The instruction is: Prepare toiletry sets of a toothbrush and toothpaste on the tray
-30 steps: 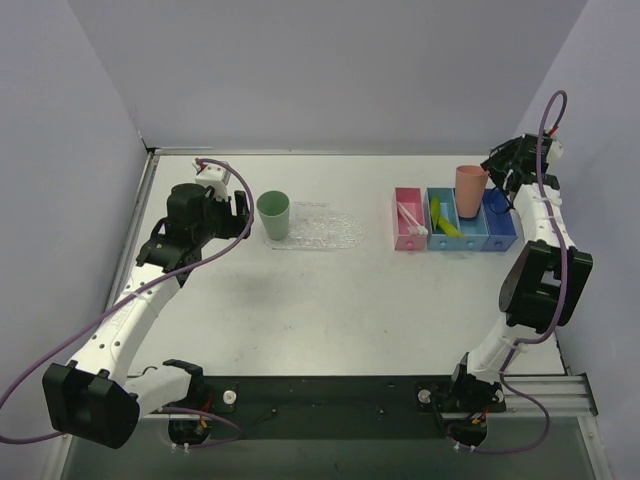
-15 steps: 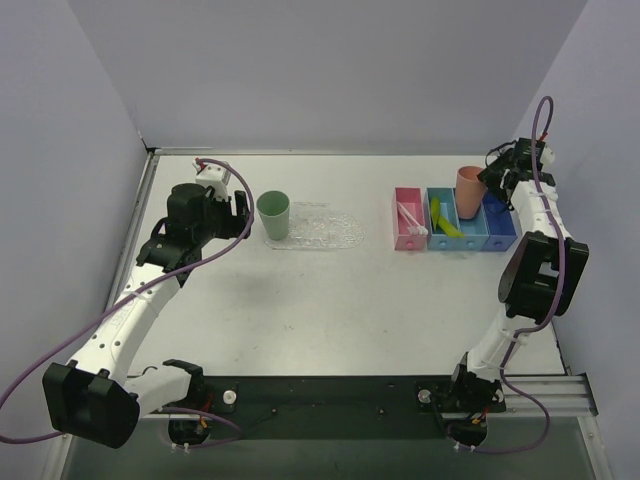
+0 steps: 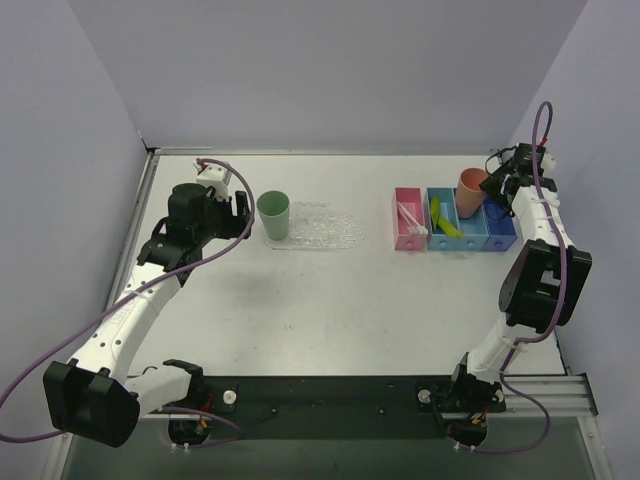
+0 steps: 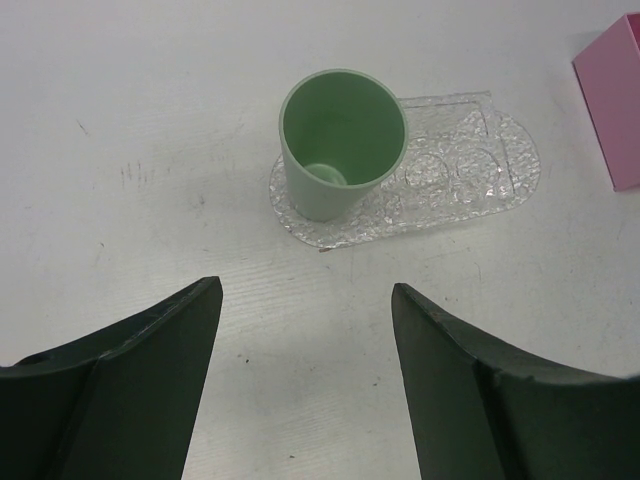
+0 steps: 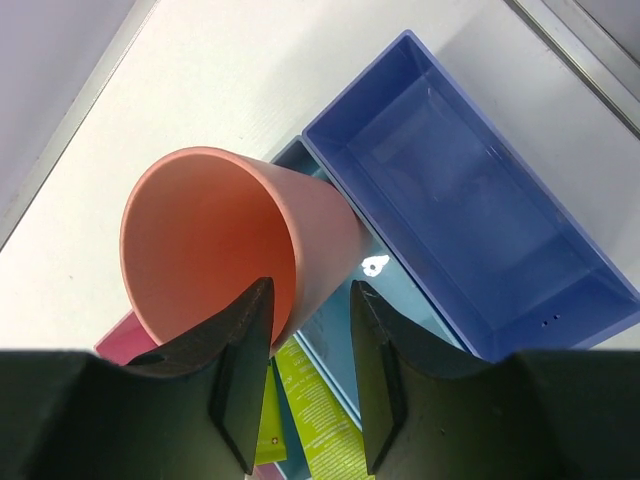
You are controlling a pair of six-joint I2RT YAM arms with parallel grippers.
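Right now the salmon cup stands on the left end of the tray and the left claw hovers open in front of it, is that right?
No. The cup on the left end of the tray is the green cup, not a salmon one; the left wrist view shows it. The left claw does hover open in front of it.

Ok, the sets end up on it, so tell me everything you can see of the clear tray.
The tray is clear plastic, oblong with rounded ends, its surface bumpy with round hollows. It lies flat on the white table, left of the pink bin and apart from it. A green cup stands upright on its left end; nothing else is on it. The open left gripper hovers short of it, not touching.
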